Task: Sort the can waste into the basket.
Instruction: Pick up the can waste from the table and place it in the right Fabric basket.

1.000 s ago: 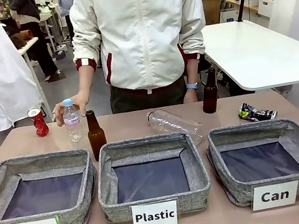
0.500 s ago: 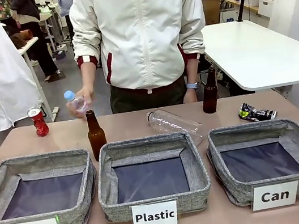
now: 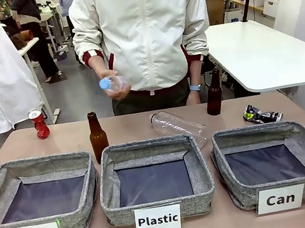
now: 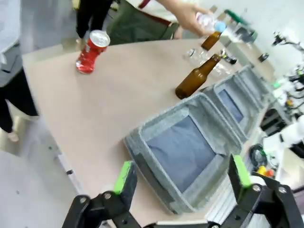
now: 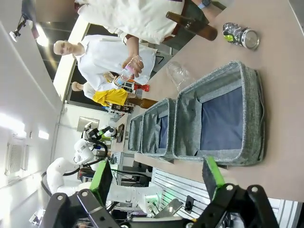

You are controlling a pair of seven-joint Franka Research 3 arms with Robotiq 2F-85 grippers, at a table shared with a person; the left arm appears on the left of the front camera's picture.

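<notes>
The person's hand (image 3: 116,88) grasps a clear plastic bottle (image 3: 110,84) above the table. The red crushed can (image 3: 39,123) stands well to that hand's left. The black crushed can (image 3: 261,114) lies well to its right, just beyond the "Can" basket (image 3: 272,128). The left gripper (image 4: 180,161) and right gripper (image 5: 155,164) gape wide, holding nothing.

A brown bottle (image 3: 98,137) stands upright on the counter (image 3: 136,123) behind the Bottle basket (image 3: 43,163) and Plastic basket (image 3: 200,170). Nearby a clear plastic bottle (image 3: 177,125) lies sideways.

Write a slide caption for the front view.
Red can and black can sit outside the Can basket; a person's hand holds a plastic bottle.
</notes>
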